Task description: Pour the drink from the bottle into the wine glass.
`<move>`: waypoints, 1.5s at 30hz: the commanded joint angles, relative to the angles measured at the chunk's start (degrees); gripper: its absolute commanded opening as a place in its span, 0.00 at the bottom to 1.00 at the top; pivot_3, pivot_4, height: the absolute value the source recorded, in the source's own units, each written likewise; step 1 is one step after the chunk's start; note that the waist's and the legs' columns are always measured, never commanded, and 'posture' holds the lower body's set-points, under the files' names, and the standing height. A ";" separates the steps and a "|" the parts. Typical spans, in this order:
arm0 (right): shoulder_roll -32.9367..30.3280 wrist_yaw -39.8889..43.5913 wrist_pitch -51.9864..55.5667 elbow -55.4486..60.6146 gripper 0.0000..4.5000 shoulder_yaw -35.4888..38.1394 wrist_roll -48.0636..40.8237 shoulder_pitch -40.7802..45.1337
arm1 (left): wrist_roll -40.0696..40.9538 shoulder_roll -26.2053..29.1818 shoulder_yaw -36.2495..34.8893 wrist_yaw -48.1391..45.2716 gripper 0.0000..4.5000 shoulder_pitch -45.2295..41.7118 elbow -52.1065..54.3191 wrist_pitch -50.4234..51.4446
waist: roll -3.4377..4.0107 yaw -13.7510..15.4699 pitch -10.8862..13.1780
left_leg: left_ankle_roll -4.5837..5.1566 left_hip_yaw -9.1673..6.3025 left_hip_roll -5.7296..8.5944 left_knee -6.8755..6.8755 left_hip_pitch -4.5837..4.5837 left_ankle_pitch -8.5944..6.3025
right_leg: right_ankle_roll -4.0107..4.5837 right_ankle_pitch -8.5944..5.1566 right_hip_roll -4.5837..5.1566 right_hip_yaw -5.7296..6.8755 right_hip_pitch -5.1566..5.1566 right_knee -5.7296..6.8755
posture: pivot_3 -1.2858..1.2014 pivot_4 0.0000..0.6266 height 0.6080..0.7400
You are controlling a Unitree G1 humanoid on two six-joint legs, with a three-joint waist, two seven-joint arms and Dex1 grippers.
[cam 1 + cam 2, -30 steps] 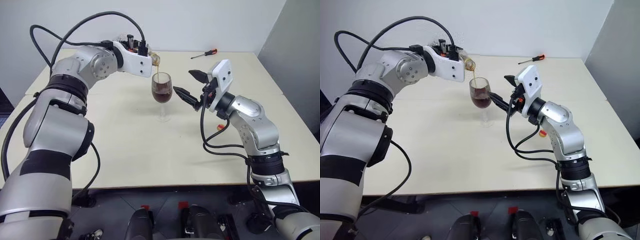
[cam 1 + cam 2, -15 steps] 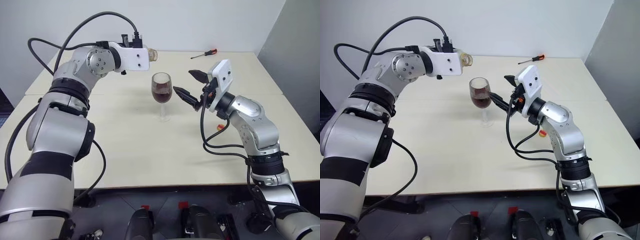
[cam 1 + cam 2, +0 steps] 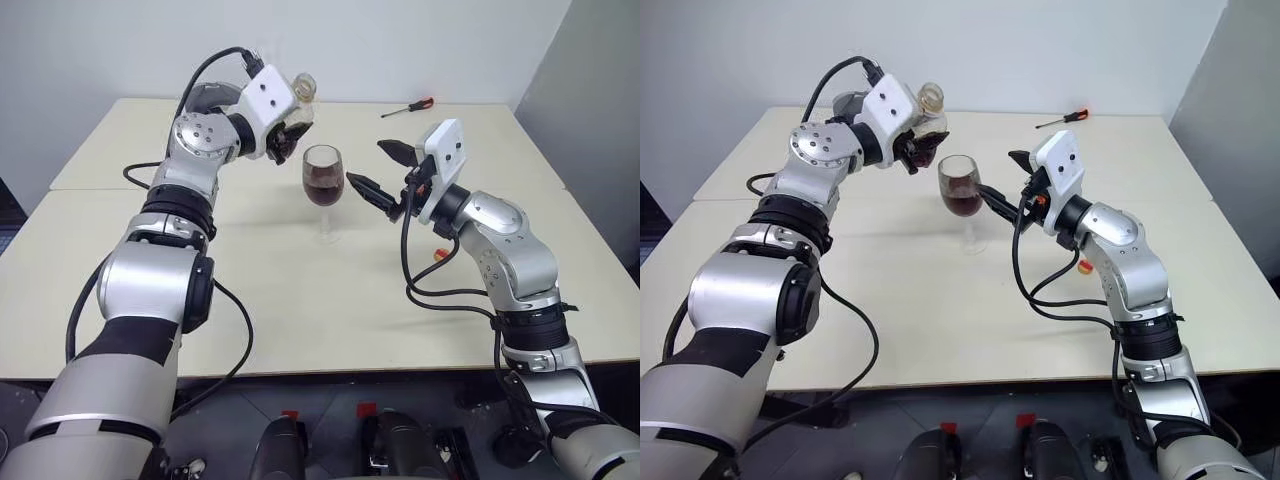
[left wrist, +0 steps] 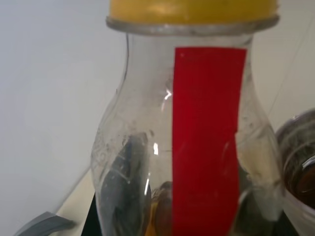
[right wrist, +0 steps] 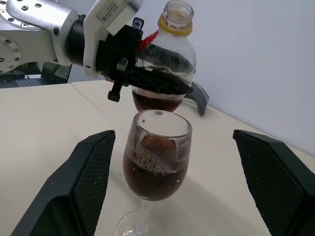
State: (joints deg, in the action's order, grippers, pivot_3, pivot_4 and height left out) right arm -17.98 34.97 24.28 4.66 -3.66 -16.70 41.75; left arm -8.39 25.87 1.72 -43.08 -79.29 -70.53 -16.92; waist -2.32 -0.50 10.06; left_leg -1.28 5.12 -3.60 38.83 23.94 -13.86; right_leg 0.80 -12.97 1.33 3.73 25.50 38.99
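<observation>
While the left tool [image 5: 147, 73] pinches the bottle [image 5: 165, 59] around its body, the bottle stands roughly upright with its open mouth up, raised just behind and above the wine glass [image 3: 323, 190]. A little dark drink [image 5: 150, 101] sits in the bottle's bottom; the glass, standing on the pale surface [image 3: 300, 290], is about half full of the same dark liquid. Right tool [image 3: 378, 170] spread wide, fingers to the right of the glass bowl, not touching. Screwdriver [image 3: 408, 106] lies at the far edge.
</observation>
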 commanded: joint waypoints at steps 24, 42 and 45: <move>-1.86 6.31 6.88 19.94 0.91 -2.50 -11.50 -12.66 | 17.72 7.37 -21.17 18.73 0.29 33.18 45.61 31.96 | -0.01 -0.87 -0.01 | -0.02 -0.39 -0.07 0.02 -0.11 0.01 | 0.00 0.00 0.02 -0.10 -0.19 0.01 | 0.52 0.24 1.00; 1.65 2.87 5.27 16.66 0.91 -4.12 -10.01 -11.96 | 19.83 3.82 -21.20 19.98 0.29 36.36 28.68 16.42 | -0.11 0.36 -0.07 | -0.03 -0.35 -0.05 0.02 -0.12 0.03 | 0.00 0.01 0.03 0.01 -0.23 -0.04 | 0.52 0.24 1.00; 1.70 2.41 5.10 16.22 0.91 -3.84 -9.75 -11.51 | 19.68 3.54 -20.95 20.74 0.29 36.23 26.04 15.48 | -0.12 0.35 -0.07 | -0.03 -0.35 -0.06 0.00 -0.12 0.02 | 0.00 0.01 0.03 0.01 -0.22 -0.05 | 0.52 0.24 1.00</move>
State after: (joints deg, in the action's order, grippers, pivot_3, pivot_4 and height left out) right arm -16.53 37.83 30.66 19.96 -8.59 -26.41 28.97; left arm 11.24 29.23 -19.33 -22.92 -41.73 -44.57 0.45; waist -2.44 -0.16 9.98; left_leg -1.31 4.77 -3.66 38.82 23.82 -13.83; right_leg 0.80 -12.95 1.36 3.74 25.28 38.94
